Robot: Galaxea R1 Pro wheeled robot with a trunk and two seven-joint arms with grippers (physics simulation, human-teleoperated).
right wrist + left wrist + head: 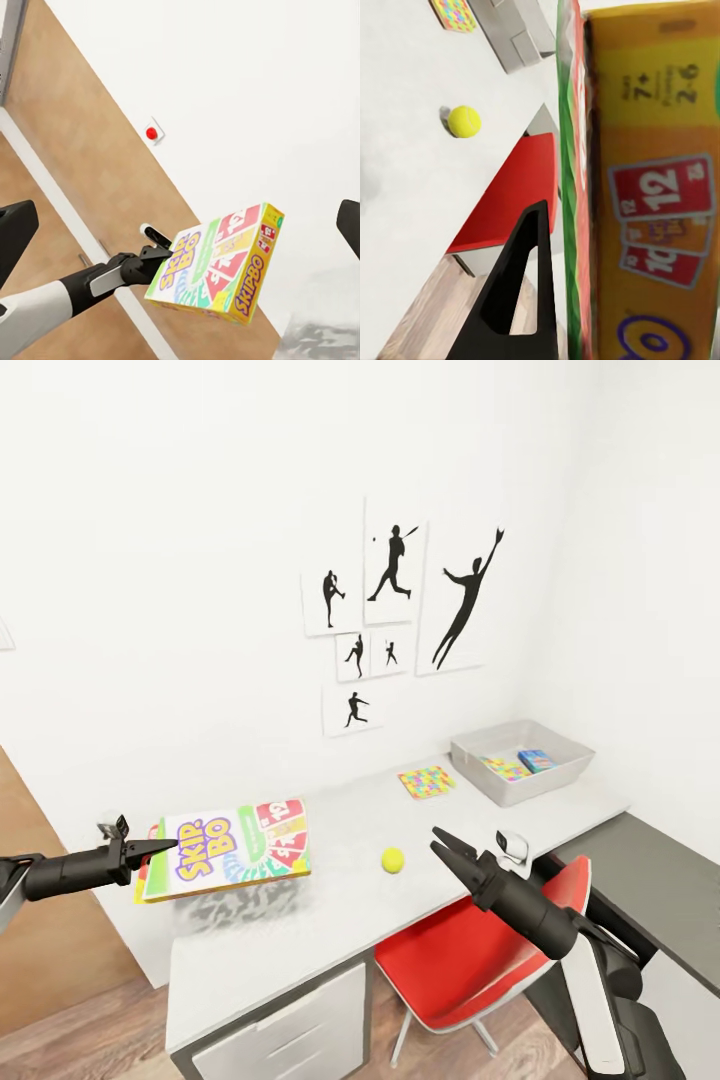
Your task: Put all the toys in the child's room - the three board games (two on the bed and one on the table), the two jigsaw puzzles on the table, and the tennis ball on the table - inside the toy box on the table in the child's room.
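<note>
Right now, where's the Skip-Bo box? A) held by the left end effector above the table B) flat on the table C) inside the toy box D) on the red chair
A: the left end effector grips the Skip-Bo box by its edge, and the shadow it casts on the table shows it off the surface.

**Skip-Bo box aloft, other toys on the table**

We see the Skip-Bo board game (232, 848), a flat yellow and green box with red numbered cards printed on it, held roughly level above the near left part of the table, its shadow on the tabletop below. The yellow tennis ball (392, 859) rests on the table, well apart from the box. A jigsaw puzzle (427, 781) with a multicoloured face lies flat just beside the toy box (473, 764). That grey open tray sits at the table's far right end and holds two more colourful flat boxes.
</note>
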